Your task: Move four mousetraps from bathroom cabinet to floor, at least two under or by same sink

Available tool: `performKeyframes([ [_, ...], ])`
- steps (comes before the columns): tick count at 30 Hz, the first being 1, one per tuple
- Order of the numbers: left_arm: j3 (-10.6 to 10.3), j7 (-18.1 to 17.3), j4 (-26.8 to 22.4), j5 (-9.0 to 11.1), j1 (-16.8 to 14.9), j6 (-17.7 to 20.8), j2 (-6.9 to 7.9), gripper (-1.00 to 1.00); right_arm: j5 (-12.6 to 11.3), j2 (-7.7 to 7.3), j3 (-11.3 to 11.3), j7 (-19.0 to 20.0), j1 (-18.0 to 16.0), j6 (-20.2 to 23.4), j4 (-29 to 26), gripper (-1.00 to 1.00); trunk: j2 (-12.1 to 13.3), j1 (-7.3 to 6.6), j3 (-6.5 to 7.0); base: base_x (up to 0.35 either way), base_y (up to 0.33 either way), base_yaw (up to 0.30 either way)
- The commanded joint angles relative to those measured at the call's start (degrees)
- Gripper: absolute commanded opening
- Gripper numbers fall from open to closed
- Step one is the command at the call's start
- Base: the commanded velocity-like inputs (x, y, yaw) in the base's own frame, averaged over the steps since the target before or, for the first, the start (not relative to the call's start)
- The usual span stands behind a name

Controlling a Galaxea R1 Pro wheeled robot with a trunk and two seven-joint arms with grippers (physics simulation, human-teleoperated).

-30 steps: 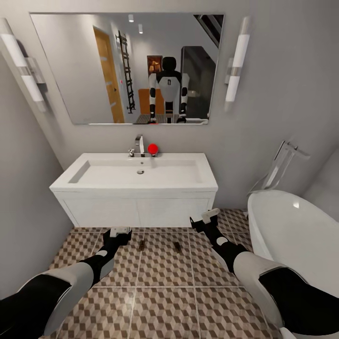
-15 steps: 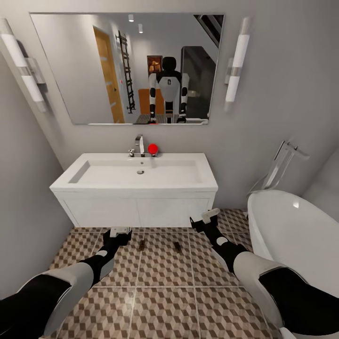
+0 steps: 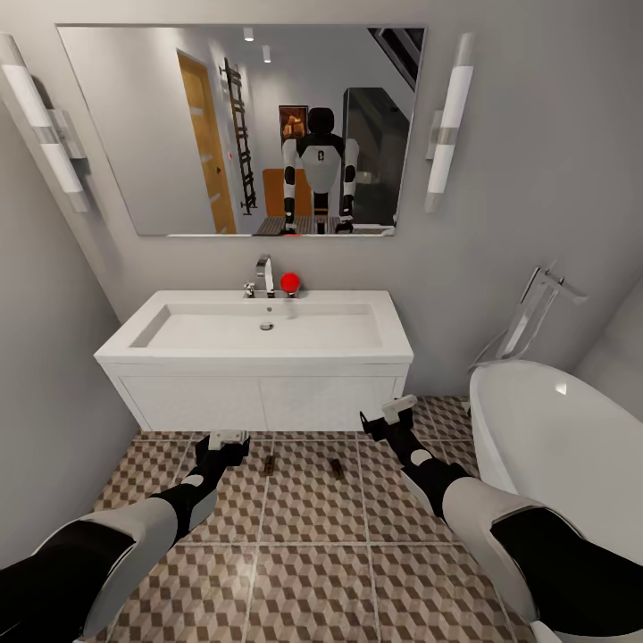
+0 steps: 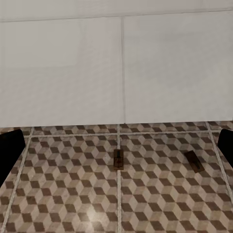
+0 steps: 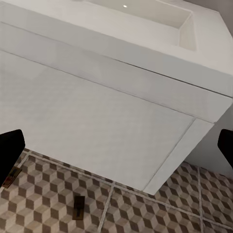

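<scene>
Lying unmoved, two mousetraps, tools unchanged

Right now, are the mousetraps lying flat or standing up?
Flat. Both mousetraps lie on the floor before the sink.

Even, soft light is filling the room, with no hard shadows. 2 wall lamps are flanking the mirror, and 2 small ceiling spots are glowing in its reflection. A bright highlight is sitting on the bathtub rim, and a pale sheen is spreading over the floor tiles in the left wrist view. Straight walls are slanting and stretching toward the head view's edges. All pictures are looking slightly soft and low in detail.
</scene>
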Motion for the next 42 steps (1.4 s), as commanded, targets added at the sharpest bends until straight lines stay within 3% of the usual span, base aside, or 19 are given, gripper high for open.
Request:
performKeyframes([
  [1, -0.49, 0.17, 0.26, 0.29, -0.11, -0.38, -0.05, 1.00, 0.51, 0.02, 0.00, -0.32, -0.07, -0.14, 0.10, 1.00, -0.12, 0.04, -0.12, 0.000, 0.000, 0.000],
  [31, -0.48, 0.17, 0.26, 0.29, -0.03, -0.45, -0.03, 1.00, 0.51, 0.07, 0.00, -0.32, 0.13, -0.14, 0.14, 1.00, -0.12, 0.04, -0.12, 0.000, 0.000, 0.000],
  [42, -0.48, 0.17, 0.35, 0.29, 1.22, -0.47, 0.36, 1.00, 0.58, -0.04, -0.05, -0.41, 5.03, -0.21, 0.14, 1.00, -0.12, 0.04, -0.12, 0.000, 0.000, 0.000],
])
